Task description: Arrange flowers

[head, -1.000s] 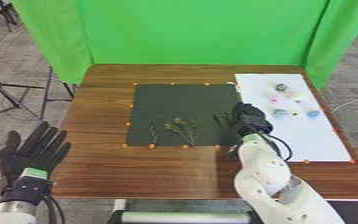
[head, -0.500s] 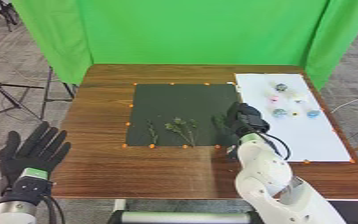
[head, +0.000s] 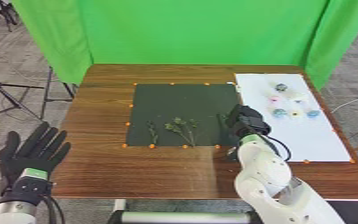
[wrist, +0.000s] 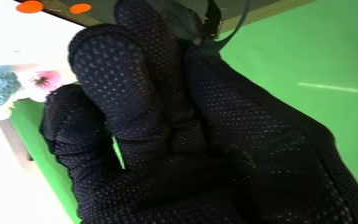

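It is not possible to read here any text, label, brand, number or sign.

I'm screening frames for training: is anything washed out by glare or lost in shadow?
Right wrist view: the white sheet looks nearly blown out, a pale streak marks the green curtain, and the right hand's black weave stays readable; head view: lighting looks fairly even, with no strong glare on the dark mat.
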Controlling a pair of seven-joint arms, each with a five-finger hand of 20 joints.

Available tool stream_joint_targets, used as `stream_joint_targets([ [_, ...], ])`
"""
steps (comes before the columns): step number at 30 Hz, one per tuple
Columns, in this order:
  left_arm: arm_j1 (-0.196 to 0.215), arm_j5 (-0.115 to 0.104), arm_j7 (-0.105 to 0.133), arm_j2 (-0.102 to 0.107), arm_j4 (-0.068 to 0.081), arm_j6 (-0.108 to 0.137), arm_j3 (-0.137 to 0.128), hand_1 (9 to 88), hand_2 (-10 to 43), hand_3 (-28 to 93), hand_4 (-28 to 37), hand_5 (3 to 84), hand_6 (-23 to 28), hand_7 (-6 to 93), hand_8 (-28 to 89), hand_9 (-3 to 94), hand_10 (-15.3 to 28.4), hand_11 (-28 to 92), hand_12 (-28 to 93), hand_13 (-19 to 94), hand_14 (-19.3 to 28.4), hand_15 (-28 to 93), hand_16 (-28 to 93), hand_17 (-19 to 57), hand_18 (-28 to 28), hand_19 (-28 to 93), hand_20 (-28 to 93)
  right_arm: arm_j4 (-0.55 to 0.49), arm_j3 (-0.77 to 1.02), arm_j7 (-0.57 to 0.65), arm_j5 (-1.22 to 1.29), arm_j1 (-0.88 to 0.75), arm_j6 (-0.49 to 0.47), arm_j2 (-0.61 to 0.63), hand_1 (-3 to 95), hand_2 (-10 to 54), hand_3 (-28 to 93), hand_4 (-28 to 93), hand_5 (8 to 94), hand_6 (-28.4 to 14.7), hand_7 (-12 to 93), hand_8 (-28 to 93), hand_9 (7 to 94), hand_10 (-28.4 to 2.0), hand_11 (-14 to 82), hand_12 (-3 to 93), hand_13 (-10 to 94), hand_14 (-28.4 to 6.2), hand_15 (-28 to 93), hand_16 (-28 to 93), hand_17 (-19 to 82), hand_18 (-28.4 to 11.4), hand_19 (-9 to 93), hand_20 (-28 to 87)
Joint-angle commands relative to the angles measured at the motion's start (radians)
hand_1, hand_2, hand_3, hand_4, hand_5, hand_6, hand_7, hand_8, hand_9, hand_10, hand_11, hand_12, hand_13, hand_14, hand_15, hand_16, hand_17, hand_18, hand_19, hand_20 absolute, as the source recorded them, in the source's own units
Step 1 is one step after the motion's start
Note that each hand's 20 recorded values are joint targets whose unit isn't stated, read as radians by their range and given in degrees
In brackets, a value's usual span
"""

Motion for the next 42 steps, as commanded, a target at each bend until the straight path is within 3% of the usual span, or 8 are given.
stream_joint_targets([
  [1, 0.011, 0.0, -0.009, -0.005, -0.007, 0.004, -0.007, 26.7, 13.5, 70, -28.3, 35.7, 7.1, 16.7, -11, 33.4, 14.5, 26, 13, 24, 14.4, 40, -8, -5.3, 12.2, 28, 9, 0.001, -0.001, 0.011, -0.022, -0.012, 0.024, -0.001, 36.9, 15.2, 19, -18, 72.0, -7.2, 21, -9, 77.9, -18.9, 25.5, 22.6, 78, -12.2, 56, 32, 45, -26.2, 93, 28],
  [11, 0.011, 0.002, -0.015, -0.005, -0.007, 0.004, -0.008, 26.8, 13.4, 70, -28.3, 35.6, 7.1, 16.7, -11, 33.3, 14.5, 26, 13, 24, 14.5, 40, -8, -5.3, 12.2, 28, 9, -0.011, 0.01, 0.006, -0.003, -0.022, -0.01, -0.003, 19.3, 17.9, 21, -17, 70.7, -11.3, 11, -8, 76.3, -22.0, 19.8, 20.3, 76, -14.3, 55, 31, 43, -28.0, 93, 26],
  [16, 0.007, 0.002, -0.016, -0.004, -0.005, 0.004, -0.008, 26.9, 13.4, 70, -28.3, 35.6, 7.1, 16.8, -11, 33.3, 14.5, 26, 13, 24, 14.5, 40, -8, -5.3, 12.2, 28, 9, -0.013, 0.009, -0.011, 0.003, -0.023, 0.01, 0.002, 16.3, 13.6, 57, -25, 69.6, -11.1, 11, -8, 75.0, -21.2, 20.0, 20.2, 75, -14.1, 55, 30, 43, -27.9, 93, 25],
  [19, 0.004, 0.0, -0.015, -0.003, -0.005, 0.007, -0.004, 26.8, 13.3, 70, -28.3, 35.6, 7.1, 16.8, -11, 33.3, 14.4, 26, 13, 24, 14.4, 40, -8, -5.3, 12.2, 28, 9, -0.005, 0.007, -0.042, -0.008, -0.025, 0.048, 0.006, 21.7, 11.8, 66, -24, 68.5, -9.8, 14, -8, 74.6, -20.2, 20.9, 20.3, 75, -13.7, 55, 30, 43, -27.4, 93, 25],
  [22, 0.007, 0.0, -0.01, -0.001, -0.005, 0.005, -0.005, 26.8, 13.4, 70, -28.3, 35.6, 7.1, 16.8, -11, 33.3, 14.3, 26, 13, 24, 14.5, 40, -8, -5.3, 12.2, 28, 9, -0.001, 0.061, -0.285, 0.092, -0.07, 0.158, 0.024, 28.3, 11.1, 73, -23, 65.5, -8.5, 17, -8, 72.4, -19.0, 22.5, 20.6, 73, -12.8, 57, 31, 42, -25.6, 93, 24],
  [27, 0.004, -0.002, -0.009, 0.001, -0.005, 0.007, -0.003, 26.7, 13.5, 70, -28.3, 35.7, 7.1, 16.8, -11, 33.3, 14.5, 26, 13, 24, 14.5, 40, -8, -5.3, 12.2, 28, 9, -0.026, 0.144, -0.508, 0.096, -0.092, -0.086, 0.012, 28.4, 23.3, 82, -17, 58.3, -3.8, 22, -11, 62.2, -18.3, 27.9, 23.8, 60, -15.1, 66, 36, 33, -22.8, 85, 34],
  [31, -0.008, 0.002, -0.02, 0.001, 0.0, 0.006, -0.001, 26.7, 13.6, 70, -28.3, 35.7, 7.1, 16.8, -11, 33.4, 14.5, 26, 13, 24, 14.4, 40, -8, -5.3, 12.2, 28, 9, -0.03, 0.159, -0.531, 0.083, -0.073, -0.285, -0.018, 28.1, 26.0, 85, -16, 51.9, 0.0, 21, -13, 58.0, -17.7, 29.9, 24.6, 56, -16.0, 67, 37, 30, -22.5, 82, 36],
  [42, -0.01, 0.0, -0.017, 0.006, -0.001, 0.008, 0.004, 26.5, 13.8, 70, -28.3, 35.7, 7.1, 16.8, -11, 33.4, 14.3, 26, 13, 24, 14.4, 40, -8, -5.4, 12.2, 28, 9, 0.015, 0.103, -0.466, 0.098, 0.003, -0.44, -0.033, 24.0, 27.5, 85, -14, 49.3, -1.9, 17, -13, 56.0, -18.7, 29.2, 23.9, 55, -17.6, 69, 35, 29, -23.7, 80, 39],
])
